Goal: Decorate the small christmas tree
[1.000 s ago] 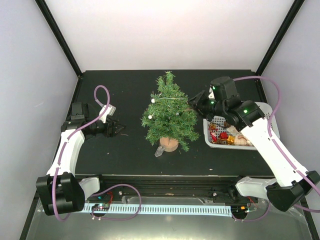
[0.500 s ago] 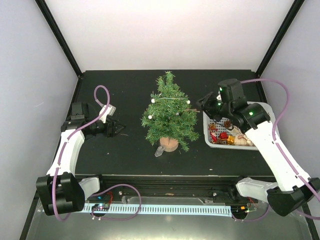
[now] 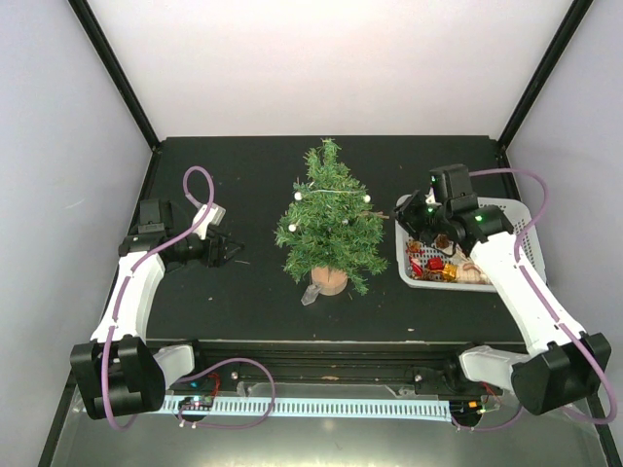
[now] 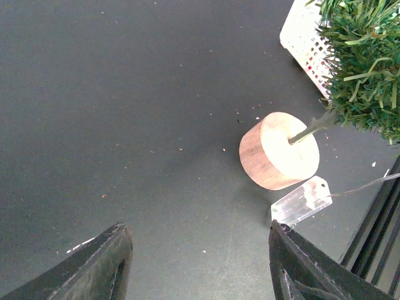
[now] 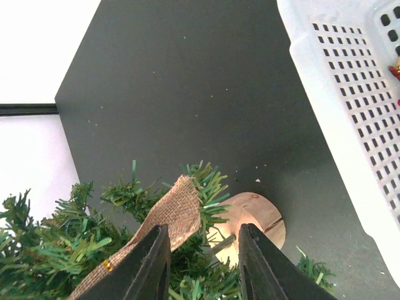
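Note:
The small christmas tree (image 3: 329,222) stands mid-table on its round wooden base (image 3: 330,281), with a thin wire of white beads (image 3: 331,195) across it. A burlap ribbon (image 5: 167,219) lies on its branches. My right gripper (image 3: 401,209) is open and empty, just right of the tree's upper branches; in the right wrist view the gripper (image 5: 203,253) hangs over the foliage and the base (image 5: 256,215), the ribbon beside its left finger. My left gripper (image 3: 234,251) is open and empty, left of the tree; the left wrist view shows the gripper (image 4: 200,262) facing the base (image 4: 279,150).
A white perforated basket (image 3: 508,211) of small ornaments sits at the right, also seen in the right wrist view (image 5: 350,94). A clear plastic box (image 4: 301,200) on a wire lies by the tree base. The table's front rail runs near the arms' bases.
My right gripper has drawn back to the right, away from the tree's branches toward the basket, leaving the burlap ribbon on the tree. The left arm has not moved.

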`<state>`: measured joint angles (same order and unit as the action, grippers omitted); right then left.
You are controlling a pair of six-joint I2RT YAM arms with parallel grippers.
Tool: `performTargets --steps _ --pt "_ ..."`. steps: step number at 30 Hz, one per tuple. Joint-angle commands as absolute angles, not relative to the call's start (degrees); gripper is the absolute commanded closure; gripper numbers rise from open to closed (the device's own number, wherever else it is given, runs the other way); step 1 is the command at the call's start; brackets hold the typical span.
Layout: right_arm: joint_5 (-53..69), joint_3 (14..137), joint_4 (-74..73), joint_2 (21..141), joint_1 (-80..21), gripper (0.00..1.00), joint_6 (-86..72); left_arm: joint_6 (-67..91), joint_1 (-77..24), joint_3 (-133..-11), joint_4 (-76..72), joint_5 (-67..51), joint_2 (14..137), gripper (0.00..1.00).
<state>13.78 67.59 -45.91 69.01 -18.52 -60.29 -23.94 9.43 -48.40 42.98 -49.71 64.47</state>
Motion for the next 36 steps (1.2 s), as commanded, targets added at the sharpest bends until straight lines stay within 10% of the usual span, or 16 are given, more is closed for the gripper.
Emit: performTargets --steps 1,18,36 --pt "18.2 65.8 -40.9 69.8 -17.2 0.67 -59.4 -23.7 10.0 -49.3 42.5 -49.3 63.7 0.39" --pt "23.5 64.9 -35.6 73.5 -16.7 0.68 -59.7 -23.5 10.0 -49.3 42.3 -48.6 64.7 0.39" --pt "26.8 65.0 -31.0 74.4 -19.0 0.97 -61.2 -23.6 9.9 -49.2 42.2 -48.9 66.0 0.39"
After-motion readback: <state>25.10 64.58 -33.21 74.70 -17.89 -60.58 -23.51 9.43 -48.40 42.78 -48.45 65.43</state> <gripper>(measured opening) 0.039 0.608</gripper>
